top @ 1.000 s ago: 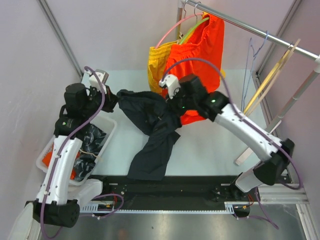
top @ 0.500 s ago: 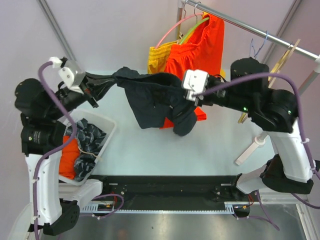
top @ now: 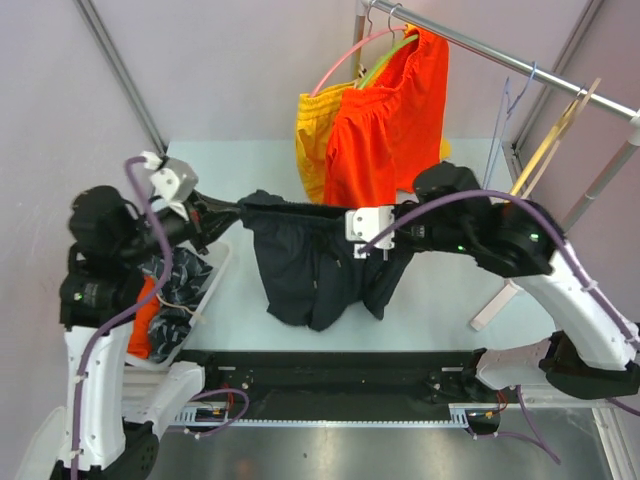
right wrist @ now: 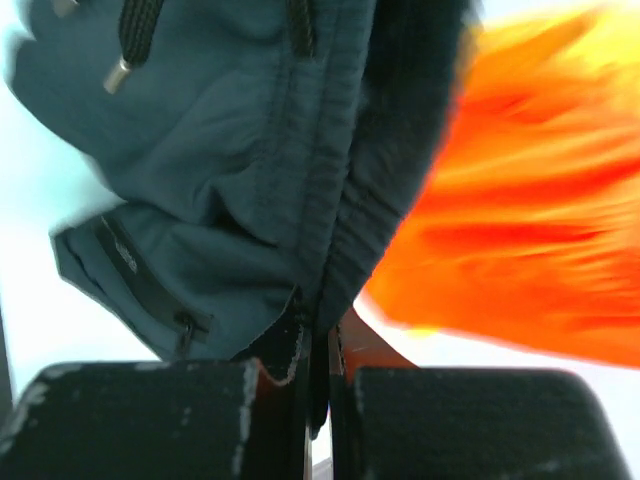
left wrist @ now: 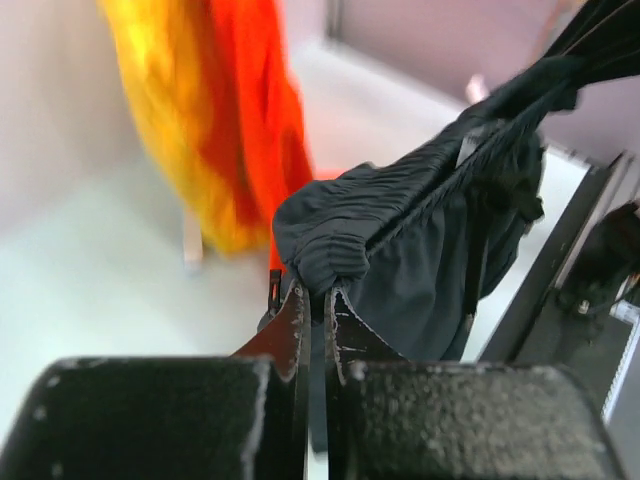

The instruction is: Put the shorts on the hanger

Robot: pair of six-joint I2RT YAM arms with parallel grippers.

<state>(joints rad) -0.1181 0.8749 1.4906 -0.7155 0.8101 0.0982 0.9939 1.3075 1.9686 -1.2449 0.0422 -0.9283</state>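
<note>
The dark navy shorts (top: 310, 265) hang in the air above the table, their waistband stretched between my two grippers. My left gripper (top: 235, 208) is shut on the left end of the waistband; in the left wrist view the gripper (left wrist: 317, 300) pinches the gathered elastic of the shorts (left wrist: 420, 230). My right gripper (top: 352, 238) is shut on the right end; in the right wrist view the gripper (right wrist: 320, 335) clamps the waistband of the shorts (right wrist: 230, 150). The light-blue wire hanger (top: 498, 130) hangs on the rail at the right, apart from both grippers.
Orange shorts (top: 390, 120) and yellow shorts (top: 315, 130) hang on pink and green hangers from the rail (top: 480, 45), just behind the dark shorts. A white bin of clothes (top: 215, 275) sits at the left. Cream hangers (top: 550, 135) lean at the right.
Both arms lifted the shorts off the table and pulled the waistband apart. The shorts went from a crumpled heap to hanging spread between the grippers, now slightly lower than half a second ago.
</note>
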